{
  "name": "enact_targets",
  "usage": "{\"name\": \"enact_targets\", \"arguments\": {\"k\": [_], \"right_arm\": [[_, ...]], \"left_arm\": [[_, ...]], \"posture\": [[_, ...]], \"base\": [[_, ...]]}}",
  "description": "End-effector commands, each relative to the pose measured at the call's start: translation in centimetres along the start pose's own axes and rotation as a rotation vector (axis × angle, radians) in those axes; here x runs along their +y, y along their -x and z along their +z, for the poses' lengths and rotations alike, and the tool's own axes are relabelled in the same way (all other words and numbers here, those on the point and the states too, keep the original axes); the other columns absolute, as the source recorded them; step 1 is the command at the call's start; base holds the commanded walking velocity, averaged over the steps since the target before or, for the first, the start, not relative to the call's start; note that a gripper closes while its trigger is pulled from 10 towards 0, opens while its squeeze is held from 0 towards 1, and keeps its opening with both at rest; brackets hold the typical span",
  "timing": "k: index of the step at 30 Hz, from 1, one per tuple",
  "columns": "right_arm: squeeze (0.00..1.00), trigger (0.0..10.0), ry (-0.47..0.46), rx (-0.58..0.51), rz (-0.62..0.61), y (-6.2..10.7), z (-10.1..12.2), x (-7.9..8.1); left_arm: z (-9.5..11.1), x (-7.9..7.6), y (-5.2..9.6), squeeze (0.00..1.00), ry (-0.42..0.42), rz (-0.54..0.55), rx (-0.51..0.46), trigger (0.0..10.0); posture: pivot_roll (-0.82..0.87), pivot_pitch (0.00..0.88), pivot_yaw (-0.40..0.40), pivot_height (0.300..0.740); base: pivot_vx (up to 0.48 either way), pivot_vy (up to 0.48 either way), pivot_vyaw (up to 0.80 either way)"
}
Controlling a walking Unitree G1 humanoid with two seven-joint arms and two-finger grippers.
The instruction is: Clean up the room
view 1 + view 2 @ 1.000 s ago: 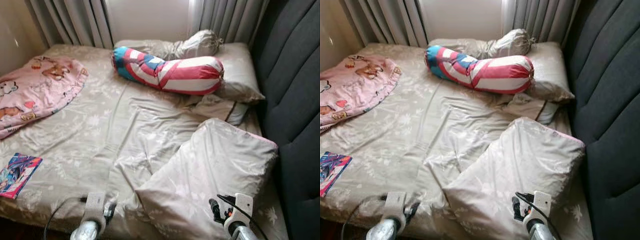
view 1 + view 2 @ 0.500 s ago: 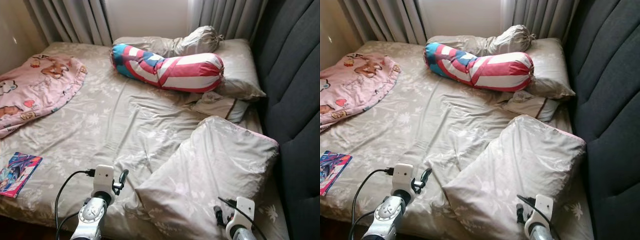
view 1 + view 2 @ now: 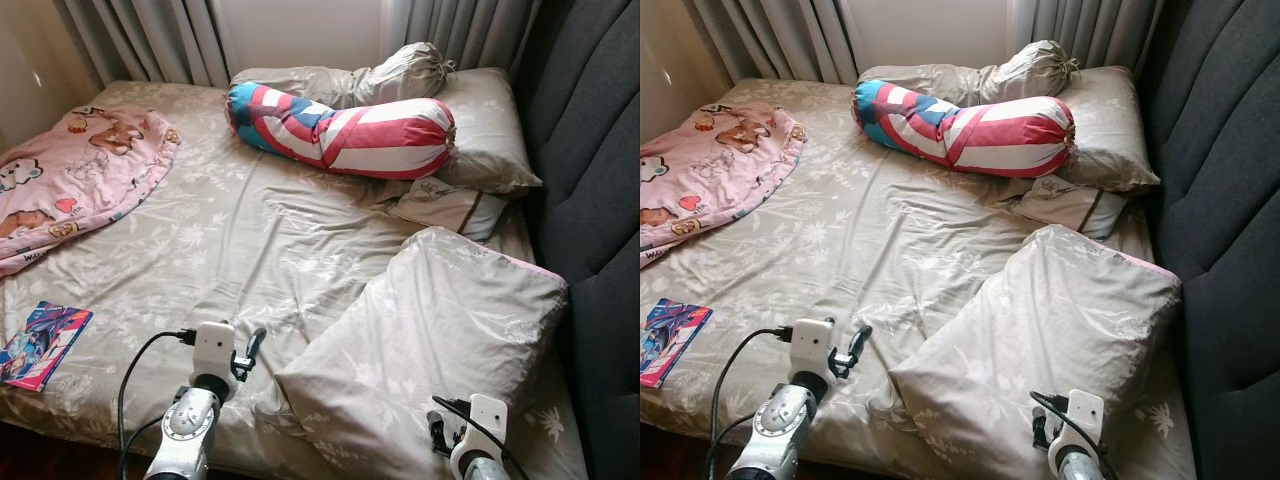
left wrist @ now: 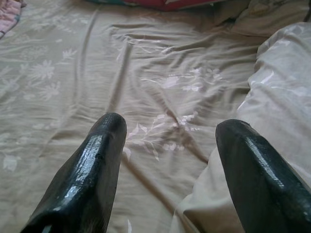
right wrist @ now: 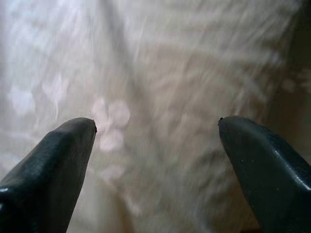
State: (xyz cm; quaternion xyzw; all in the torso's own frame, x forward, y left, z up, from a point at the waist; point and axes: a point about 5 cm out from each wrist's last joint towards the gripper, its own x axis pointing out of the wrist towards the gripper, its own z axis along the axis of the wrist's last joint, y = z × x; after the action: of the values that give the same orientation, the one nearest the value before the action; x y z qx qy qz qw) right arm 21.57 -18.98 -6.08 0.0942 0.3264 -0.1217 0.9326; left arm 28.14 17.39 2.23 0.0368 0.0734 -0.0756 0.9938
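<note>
Nearby, left tool [image 4: 167, 141] wide over sheet [image 3: 250, 240], right tool [image 5: 155, 141] wide over big pillow [image 3: 440, 340], lying diagonally.

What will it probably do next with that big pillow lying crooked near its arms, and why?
Probably ease both open grippers forward onto the big pillow: the left gripper already hovers by its near corner, the right gripper faces its cover, and it lies askew, away from the other pillows by the headboard.
</note>
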Motion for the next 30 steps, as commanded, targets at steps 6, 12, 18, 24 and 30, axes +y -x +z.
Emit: {"name": "enact_targets", "arguments": {"k": [6, 12, 18, 24, 30], "right_arm": [[0.0, 10.0, 0.0, -0.135, 0.014, -0.4, 2.4, 0.4], [0.0, 10.0, -0.019, -0.202, 0.032, -0.6, 3.7, 0.7], [0.0, 10.0, -0.007, -0.139, -0.005, -0.6, 2.9, 0.2], [0.0, 10.0, -0.022, -0.144, 0.005, -0.5, 2.7, 0.3], [0.0, 10.0, -0.056, -0.091, 0.032, -0.5, 2.1, 0.9]], "left_arm": [[-0.4, 0.1, 0.3, 0.0, 0.008, 0.009, 0.022, 10.0], [0.4, 0.8, 0.1, 0.0, -0.012, 0.077, -0.027, 10.0], [0.2, 0.6, 0.1, 0.0, 0.006, 0.084, -0.012, 10.0], [0.1, 0.4, 0.1, 0.0, 0.006, 0.077, -0.007, 10.0], [0.2, 0.4, -0.1, 0.0, 0.003, 0.079, -0.007, 10.0]], "posture": [[-0.02, 0.098, 0.005, 0.682], [-0.03, 0.083, -0.006, 0.682], [-0.03, 0.071, -0.01, 0.669], [-0.03, 0.073, -0.01, 0.65], [-0.03, 0.079, -0.008, 0.65]], "base": [[0.0, 0.0, 0.0], [0.0, 0.0, 0.0], [0.0, 0.0, 0.0], [0.0, 0.0, 0.0], [0.0, 0.0, 0.0]]}}
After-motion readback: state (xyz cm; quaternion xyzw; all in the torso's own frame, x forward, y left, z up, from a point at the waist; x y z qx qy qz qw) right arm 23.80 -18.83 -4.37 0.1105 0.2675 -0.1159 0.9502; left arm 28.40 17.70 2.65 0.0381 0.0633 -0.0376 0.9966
